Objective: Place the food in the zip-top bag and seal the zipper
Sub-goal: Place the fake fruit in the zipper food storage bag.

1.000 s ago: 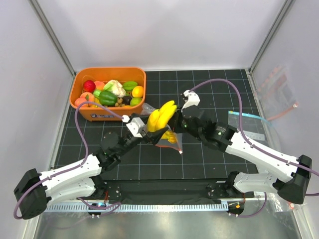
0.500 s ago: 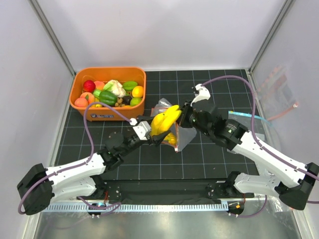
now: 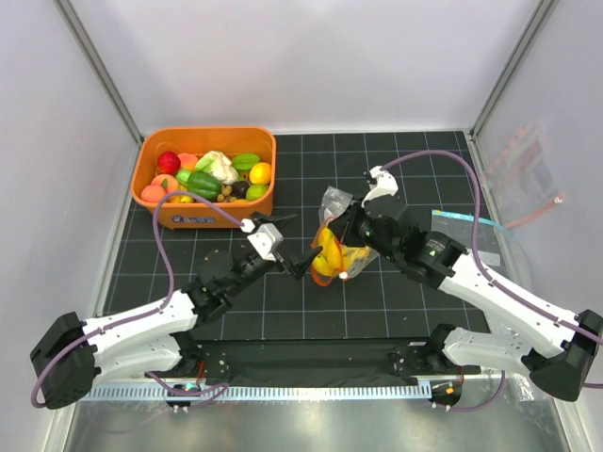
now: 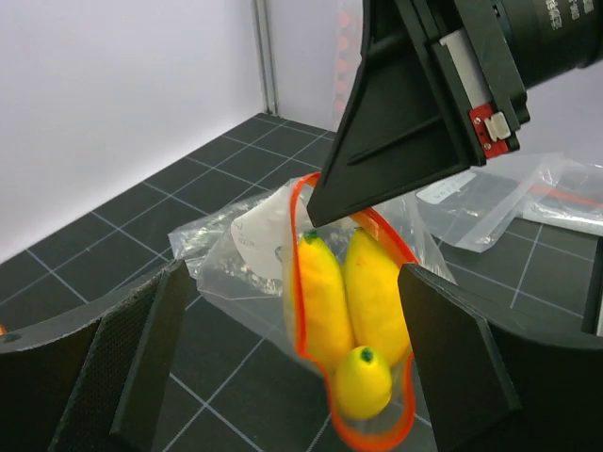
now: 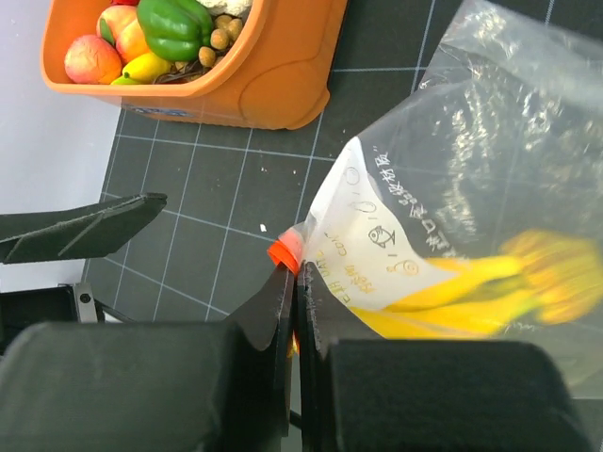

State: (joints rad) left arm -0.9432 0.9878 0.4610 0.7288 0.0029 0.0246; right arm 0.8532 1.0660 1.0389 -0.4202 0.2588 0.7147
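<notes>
The zip-top bag (image 3: 336, 209) hangs tilted above the mat, its red-orange zipper (image 4: 300, 282) gaping open towards my left gripper. The yellow banana bunch (image 3: 332, 260) lies inside it, also seen in the left wrist view (image 4: 325, 306) and through the plastic in the right wrist view (image 5: 471, 287). My right gripper (image 3: 347, 229) is shut on the bag's mouth edge (image 5: 287, 252). My left gripper (image 3: 292, 243) is open and empty just left of the mouth, its fingers (image 4: 141, 348) wide apart. More food fills the orange basket (image 3: 207, 215).
The orange basket (image 5: 273, 85) stands at the back left with peppers, apple, peaches and cauliflower (image 3: 219, 167). A flat clear bag with a dark-blue edge (image 3: 468, 234) lies on the right of the mat. Walls close in on both sides.
The banana bunch has gone from my left gripper into the bag. My left gripper has opened. My right gripper has kept hold of the bag.
</notes>
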